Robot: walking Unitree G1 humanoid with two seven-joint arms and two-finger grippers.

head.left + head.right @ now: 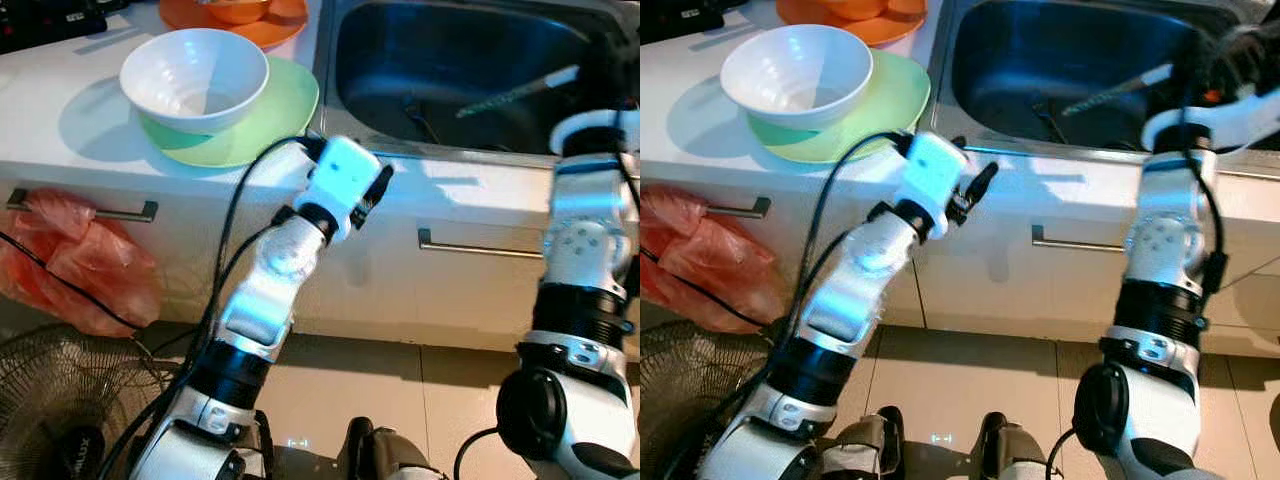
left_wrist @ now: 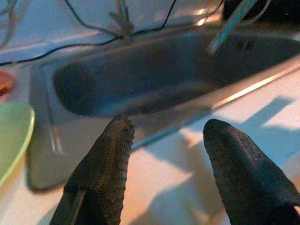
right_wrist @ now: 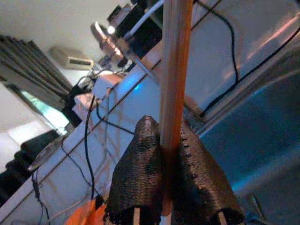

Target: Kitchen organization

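Gripping a wooden chopstick (image 3: 174,70) pinched between both fingertips, the right gripper (image 3: 169,154) hangs over the sink (image 1: 420,60) at 2 o'clock — the stick is light, stiff and slippery, best held mid-shaft. The left gripper (image 2: 168,154) is spread and empty, arm raised to the counter edge (image 1: 470,180) at 12 o'clock

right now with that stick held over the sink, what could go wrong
1. The right tool pinches the long thin wooden stick near one end, so it might swing or slip into the steel sink.
2. The left tool hangs open at the counter edge, close to the white bowl on the pale green plate; a sideways sweep could knock them.
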